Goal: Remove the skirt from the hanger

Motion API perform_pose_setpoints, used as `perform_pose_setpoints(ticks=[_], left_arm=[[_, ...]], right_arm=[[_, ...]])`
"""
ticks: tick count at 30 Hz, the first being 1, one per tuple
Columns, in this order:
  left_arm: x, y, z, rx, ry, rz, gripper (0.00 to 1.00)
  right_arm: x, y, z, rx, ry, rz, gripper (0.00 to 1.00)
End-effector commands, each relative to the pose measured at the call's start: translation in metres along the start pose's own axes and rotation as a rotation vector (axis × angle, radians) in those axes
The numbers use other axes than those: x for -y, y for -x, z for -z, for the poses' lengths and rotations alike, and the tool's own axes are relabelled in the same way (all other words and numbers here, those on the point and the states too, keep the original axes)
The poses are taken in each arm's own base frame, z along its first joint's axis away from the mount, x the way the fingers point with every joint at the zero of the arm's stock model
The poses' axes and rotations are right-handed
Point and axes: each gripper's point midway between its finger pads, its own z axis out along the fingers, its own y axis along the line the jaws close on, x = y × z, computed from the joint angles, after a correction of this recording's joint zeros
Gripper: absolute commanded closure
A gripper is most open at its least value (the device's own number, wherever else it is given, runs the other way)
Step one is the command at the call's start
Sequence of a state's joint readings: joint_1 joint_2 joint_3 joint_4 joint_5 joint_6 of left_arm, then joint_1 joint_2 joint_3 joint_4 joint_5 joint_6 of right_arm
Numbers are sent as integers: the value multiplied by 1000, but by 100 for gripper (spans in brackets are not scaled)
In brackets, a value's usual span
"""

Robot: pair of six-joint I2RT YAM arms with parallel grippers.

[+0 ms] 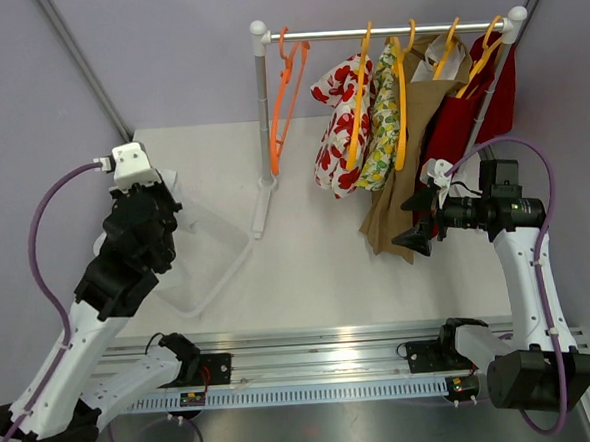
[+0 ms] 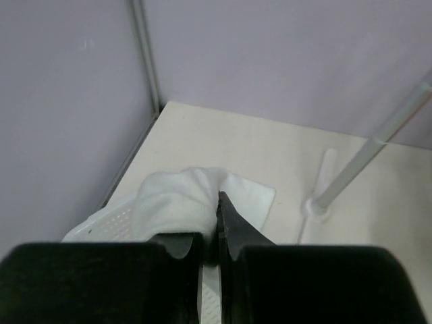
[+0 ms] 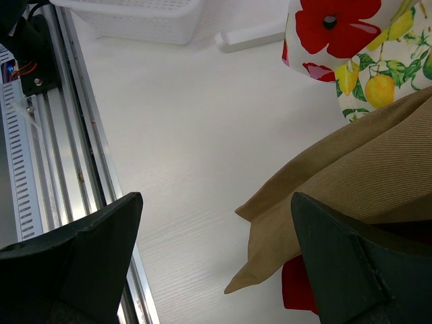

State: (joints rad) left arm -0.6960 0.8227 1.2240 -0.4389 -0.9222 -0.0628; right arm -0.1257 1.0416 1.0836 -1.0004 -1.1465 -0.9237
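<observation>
The skirt (image 1: 399, 200), tan and ribbed, hangs from an orange hanger on the rail (image 1: 384, 30) at the back right of the desk (image 1: 308, 270), its hem hanging well above the desk. It sits between a lemon-print garment (image 1: 381, 126) on its left and a red garment (image 1: 488, 99) on its right, with a red-and-white floral piece (image 1: 337, 118) further left. An empty hanger (image 1: 285, 91) hangs alone near the left post of the rail.

The right hand (image 1: 416, 222) is level with the lower part of the skirt, its fingers spread wide and holding nothing. In the right wrist view the skirt's bottom corner lies between and beyond the two fingers; whether either finger touches the cloth I cannot tell.

The left hand (image 2: 219, 209) is well apart from the rail, above a basket (image 1: 228, 265) at the left of the desk. Its fingers are pressed together, tips holding a white cloth (image 2: 175, 199) up above the basket
</observation>
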Motion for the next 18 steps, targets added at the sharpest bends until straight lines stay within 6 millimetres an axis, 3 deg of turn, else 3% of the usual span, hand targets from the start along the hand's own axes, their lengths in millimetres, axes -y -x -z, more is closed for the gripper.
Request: perform_pose_setpoints(ticks=[1, 2, 4, 5, 7, 8, 11, 14, 17, 18], left_arm=[[4, -54, -23, -126, -33, 3, 94], [12, -66, -24, -158, -82, 24, 86], [12, -93, -30, -224, -90, 75, 58], [20, -103, -29, -259, -138, 98, 36], [21, -117, -29, -302, -141, 150, 24], [20, -126, -26, -333, -145, 161, 11], [22, -131, -18, -353, -190, 148, 1], [31, -122, -2, -323, -311, 132, 1], [46, -111, 15, -266, -455, 154, 1], [50, -120, 18, -277, -479, 162, 1]], right_arm=[[-2, 7, 1, 30, 14, 10, 0], [-2, 7, 0, 31, 16, 12, 1], [-4, 7, 1, 32, 20, 13, 0], [-4, 8, 1, 33, 20, 17, 0], [-8, 11, 2, 37, 27, 21, 0], [-10, 18, 6, 37, 28, 26, 1], [-17, 30, 12, 22, 42, 32, 1], [-27, 52, 25, -6, 47, -11, 0], [-27, 91, 37, 3, 5, -70, 0], [-25, 102, 36, 12, -4, -58, 1]])
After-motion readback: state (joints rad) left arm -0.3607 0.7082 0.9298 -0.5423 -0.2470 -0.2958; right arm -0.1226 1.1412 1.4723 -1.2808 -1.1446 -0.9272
